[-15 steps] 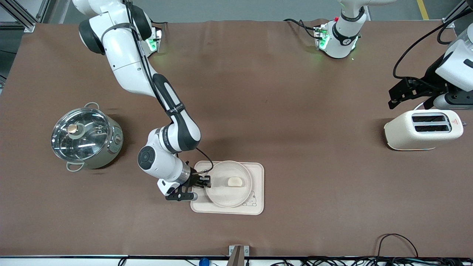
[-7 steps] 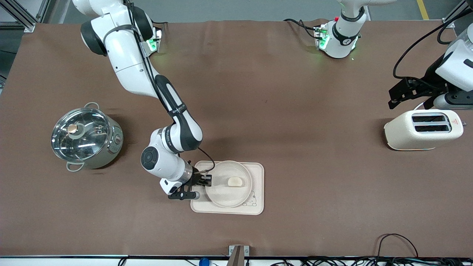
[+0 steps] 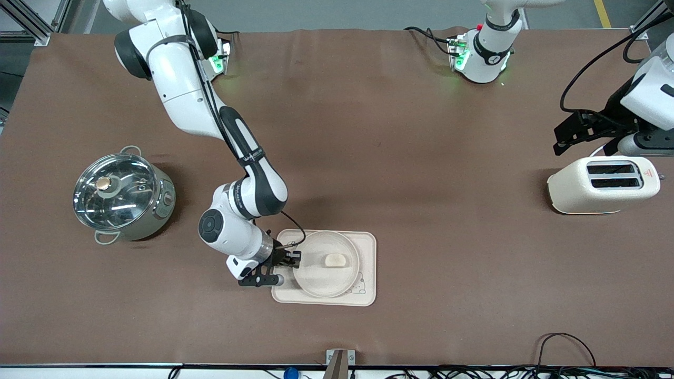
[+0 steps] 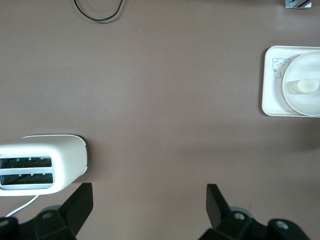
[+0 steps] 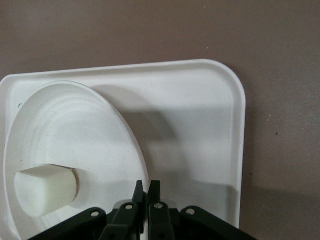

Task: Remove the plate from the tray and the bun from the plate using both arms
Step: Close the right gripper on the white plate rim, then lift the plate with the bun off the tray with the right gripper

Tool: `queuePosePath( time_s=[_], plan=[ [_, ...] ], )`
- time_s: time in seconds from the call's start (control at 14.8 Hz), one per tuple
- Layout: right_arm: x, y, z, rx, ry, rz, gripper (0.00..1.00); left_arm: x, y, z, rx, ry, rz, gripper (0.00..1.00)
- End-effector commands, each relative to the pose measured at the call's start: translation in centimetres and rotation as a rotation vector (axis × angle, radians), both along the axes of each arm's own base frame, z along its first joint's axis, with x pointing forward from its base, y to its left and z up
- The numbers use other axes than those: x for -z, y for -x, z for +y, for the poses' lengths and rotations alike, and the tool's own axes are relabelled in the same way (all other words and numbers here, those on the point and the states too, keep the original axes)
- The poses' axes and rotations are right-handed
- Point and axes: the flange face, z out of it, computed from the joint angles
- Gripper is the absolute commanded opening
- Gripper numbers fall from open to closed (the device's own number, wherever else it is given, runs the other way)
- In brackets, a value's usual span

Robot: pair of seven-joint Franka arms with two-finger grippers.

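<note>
**Lifting the plate by its rim**

Looking from the front, the right gripper (image 3: pixel 291 259) sits at the plate (image 3: pixel 316 281), which rests on the tray (image 3: pixel 368 263) with the bun (image 3: pixel 335 259) aboard; the left gripper (image 3: pixel 570 138) waits above the toaster (image 3: pixel 600 185).

Left wrist view: the jaws stand wide apart, empty.

Right wrist view: the fingers (image 5: pixel 149 192) pinch the plate's rim. Lift slowly and level, so the bun doesn't slide.

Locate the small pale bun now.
The small pale half-moon bun sits in the round cream plate, on the rectangular cream tray near the table's front-camera edge.
</note>
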Motion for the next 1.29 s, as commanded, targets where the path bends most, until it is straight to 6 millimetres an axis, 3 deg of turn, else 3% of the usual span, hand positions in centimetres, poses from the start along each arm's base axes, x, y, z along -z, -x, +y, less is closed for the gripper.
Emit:
queuePosePath(
  time_s=[0.0, 0.27, 0.54, 0.74, 0.88, 1.08, 1.22],
  plan=[
    [-2.6, -0.4, -0.5, -0.013, -0.032, 0.008, 0.0, -0.3, 0.1, 0.2, 0.009, 0.007, 0.007, 1.0],
    [-6.6, -0.8, -2.1, -0.01, -0.071, 0.049, 0.0, -0.3, 0.1, 0.1, 0.01, 0.007, 0.007, 1.0],
    [-9.8, 0.1, -0.9, -0.056, -0.094, 0.084, 0.0, -0.3, 0.1, 0.1, 0.012, 0.007, 0.007, 1.0],
    [-11.4, 2.5, -0.1, -0.106, -0.092, 0.159, 0.0, -0.3, 0.1, 0.2, 0.012, 0.007, 0.007, 1.0],
    [-12.2, 5.5, 0.9, -0.137, -0.079, 0.186, 0.0, -0.3, 0.1, 0.3, 0.01, 0.007, 0.007, 1.0],
    [-11.3, 8.5, -0.6, -0.199, -0.062, 0.199, 0.0, -0.2, 0.1, 0.2, 0.013, 0.007, 0.008, 1.0],
    [-9.7, 11.2, 0.6, -0.209, -0.04, 0.188, 0.0, -0.2, 0.1, 0.4, 0.01, 0.006, 0.01, 1.0]
  ],
)
